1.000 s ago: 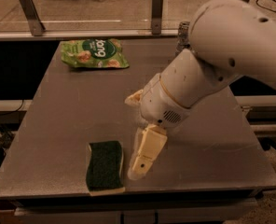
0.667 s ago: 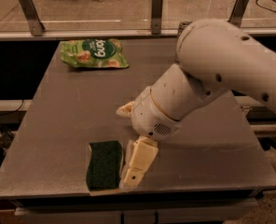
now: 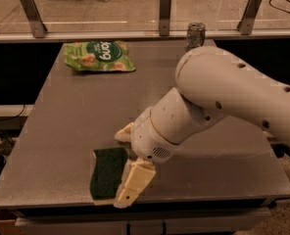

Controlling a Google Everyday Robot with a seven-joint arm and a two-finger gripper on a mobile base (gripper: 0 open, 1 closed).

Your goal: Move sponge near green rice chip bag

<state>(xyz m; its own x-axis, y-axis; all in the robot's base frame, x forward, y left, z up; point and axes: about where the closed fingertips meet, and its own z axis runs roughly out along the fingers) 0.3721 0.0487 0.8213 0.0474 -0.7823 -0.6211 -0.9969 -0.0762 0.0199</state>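
Where the tabletop point(image 3: 76, 111) meets its near edge, left of centre, the sponge point(image 3: 106, 173) lies flat with its dark green face up; a thin pale rim shows along its near and left sides. The gripper point(image 3: 119, 169) is low over the sponge's right half, carried by a bulky white arm point(image 3: 223, 97) that enters from the right. Its 2 cream fingers point(image 3: 135, 182) are spread apart and hold nothing. 1 lies along the sponge's right edge, touching or just beside it, with its tip at the near right corner. The other shows just beyond the sponge's far right corner, partly hidden by the wrist. Whether either finger presses on the sponge cannot be told. The green rice chip bag point(image 3: 100, 56) lies flat at the far left of the tabletop, logo up, well apart from the sponge, with bare tabletop between them. A crushed silver can point(image 3: 195, 35) stands at the far edge, right of the bag, just behind the arm's upper curve. 3 metal posts point(image 3: 165, 12) rise beyond the far edge.
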